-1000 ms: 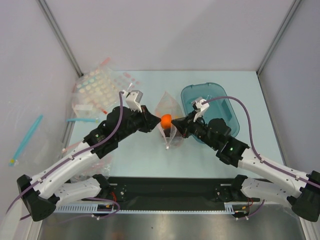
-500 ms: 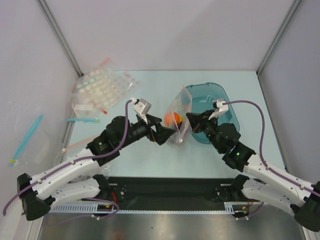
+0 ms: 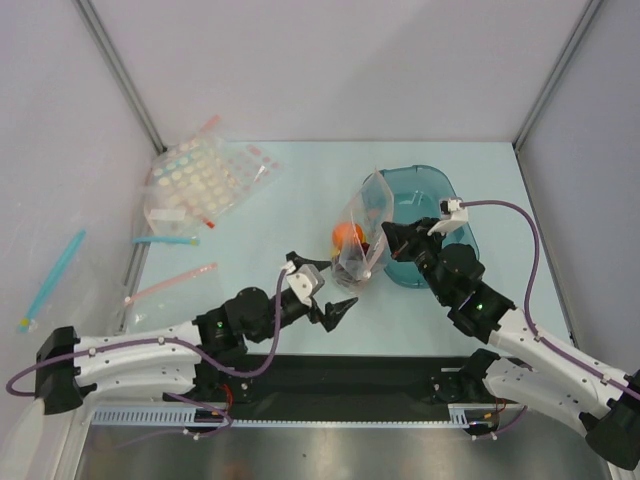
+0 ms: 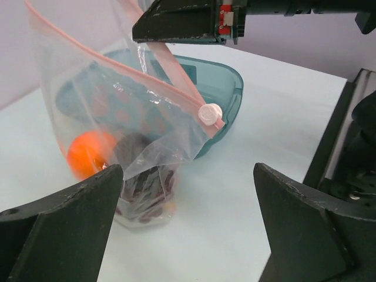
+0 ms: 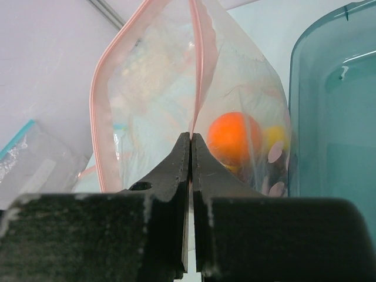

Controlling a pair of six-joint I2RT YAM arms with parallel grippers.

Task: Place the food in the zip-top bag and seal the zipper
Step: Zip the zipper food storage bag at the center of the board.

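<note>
Fingers (image 5: 176, 158) of the right gripper (image 5: 191, 138) are pressed flat together on the rim of the zip-top bag (image 5: 147, 88), pinching its zipper (image 5: 198, 59), a pale pink strip, right at their tips. From that pinch the bag hangs, its bottom on the pale table (image 3: 250, 240), just beside the teal tray (image 3: 440, 190). The mouth is unsealed: the two sides of the strip part above the pinch and curve away in a wide loop. A small white round tab (image 4: 210, 113) sits on the strip at one end.

Down in the bag lies the food: an orange (image 5: 234, 138) just past the right fingertips, a yellow piece (image 5: 274, 137) behind it, and, in the left wrist view, a near-black plum (image 4: 132, 150) and dark purple grapes (image 4: 150, 188) at the bottom.

Both fingers (image 4: 64, 229) of the left gripper (image 4: 187, 176) stand wide apart and hold nothing. The bag lies beyond their tips, not between them, near but apart, more toward the left finger
</note>
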